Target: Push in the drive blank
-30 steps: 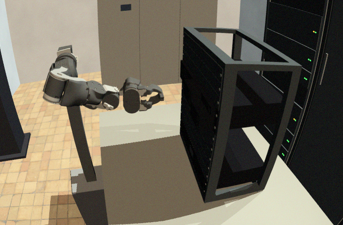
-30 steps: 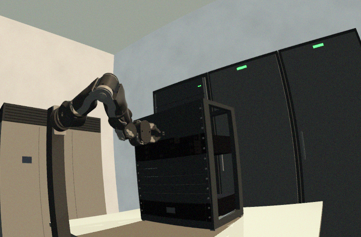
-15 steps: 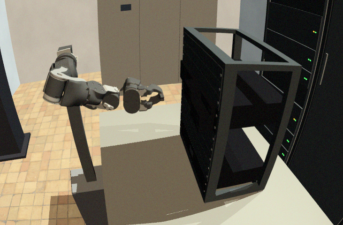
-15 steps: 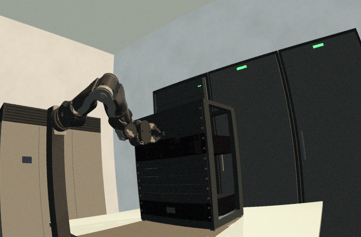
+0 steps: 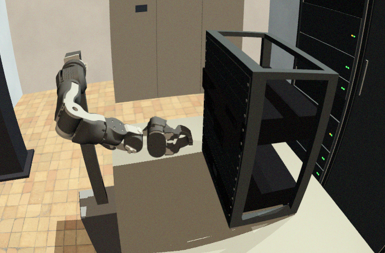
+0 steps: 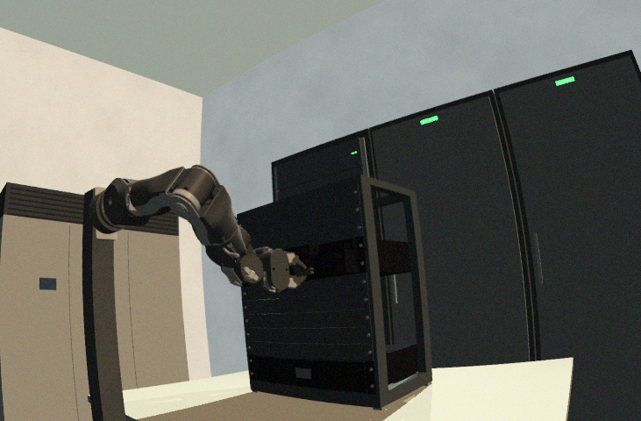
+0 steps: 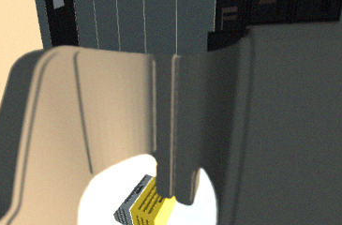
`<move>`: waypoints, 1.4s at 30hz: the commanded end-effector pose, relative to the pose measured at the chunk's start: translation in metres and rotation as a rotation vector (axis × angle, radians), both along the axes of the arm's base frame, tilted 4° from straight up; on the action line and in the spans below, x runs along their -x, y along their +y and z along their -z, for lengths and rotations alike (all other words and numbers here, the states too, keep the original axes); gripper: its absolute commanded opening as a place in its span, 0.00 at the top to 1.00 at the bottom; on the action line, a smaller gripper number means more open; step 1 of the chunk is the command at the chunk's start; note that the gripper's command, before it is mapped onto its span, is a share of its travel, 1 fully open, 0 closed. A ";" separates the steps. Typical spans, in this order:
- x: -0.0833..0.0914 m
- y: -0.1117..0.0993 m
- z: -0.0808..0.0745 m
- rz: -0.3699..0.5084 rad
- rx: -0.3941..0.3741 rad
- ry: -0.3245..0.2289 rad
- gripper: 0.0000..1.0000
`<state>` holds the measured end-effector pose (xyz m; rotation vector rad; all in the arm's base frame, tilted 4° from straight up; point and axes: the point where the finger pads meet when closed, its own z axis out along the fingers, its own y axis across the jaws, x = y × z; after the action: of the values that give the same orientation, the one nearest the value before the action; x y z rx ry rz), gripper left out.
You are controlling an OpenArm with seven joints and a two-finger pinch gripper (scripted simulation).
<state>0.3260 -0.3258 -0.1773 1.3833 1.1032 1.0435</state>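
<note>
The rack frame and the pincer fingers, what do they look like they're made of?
The rack frame looks like dark painted metal: square-section bars, matte charcoal, no shine. That could also be hard plastic. The pincer is shut on nothing. Its fingers look like moulded plastic or coated metal, curved, smooth and dull grey. In the wrist view a finger shows soft rounded edges and moulded ridges.

The open-framed black rack [image 5: 294,74] stands upright on the table [image 5: 327,226] – its storage chassis [image 6: 340,259] a dark band midway up the front – individual blanks too dark to distinguish
</note>
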 end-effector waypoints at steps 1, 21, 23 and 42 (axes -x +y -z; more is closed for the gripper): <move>-0.003 0.002 0.001 -0.035 0.008 -0.017 1.00; -0.014 -0.004 0.012 -0.035 0.007 -0.017 1.00; -0.019 -0.005 0.013 -0.035 0.007 -0.016 1.00; -0.067 -0.012 0.017 -0.036 0.006 -0.015 1.00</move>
<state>0.3921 -0.3394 -0.1936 1.3544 1.1119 1.0715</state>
